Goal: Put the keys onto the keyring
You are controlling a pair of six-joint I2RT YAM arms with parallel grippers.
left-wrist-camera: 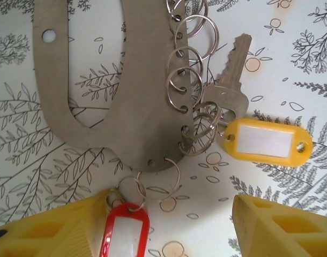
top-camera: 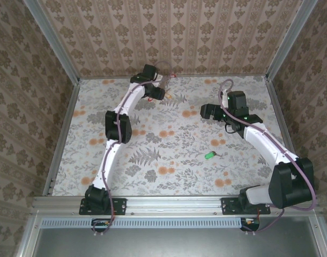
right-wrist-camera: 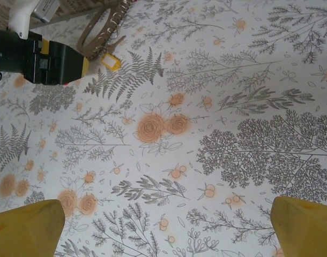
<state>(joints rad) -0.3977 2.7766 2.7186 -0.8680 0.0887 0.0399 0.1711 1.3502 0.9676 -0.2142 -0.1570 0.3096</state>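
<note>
The green-tagged key (top-camera: 209, 155) is seen loose on the surface (top-camera: 163, 150), judged light, slippery, best pinched by its tag. Beyond, the right pincer (right-wrist-camera: 166, 225) is held spread; farthest, the left pincer (left-wrist-camera: 169, 227) is spread over the ringed keyring card (left-wrist-camera: 147, 96).

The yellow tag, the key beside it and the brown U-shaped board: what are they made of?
Yellow tag: probably plastic, smooth and shiny, with a white insert. Key: metal, silvery-grey with a dull sheen. Brown U-shaped board: maybe cardboard or fibreboard, flat and matte; I cannot tell which.
</note>
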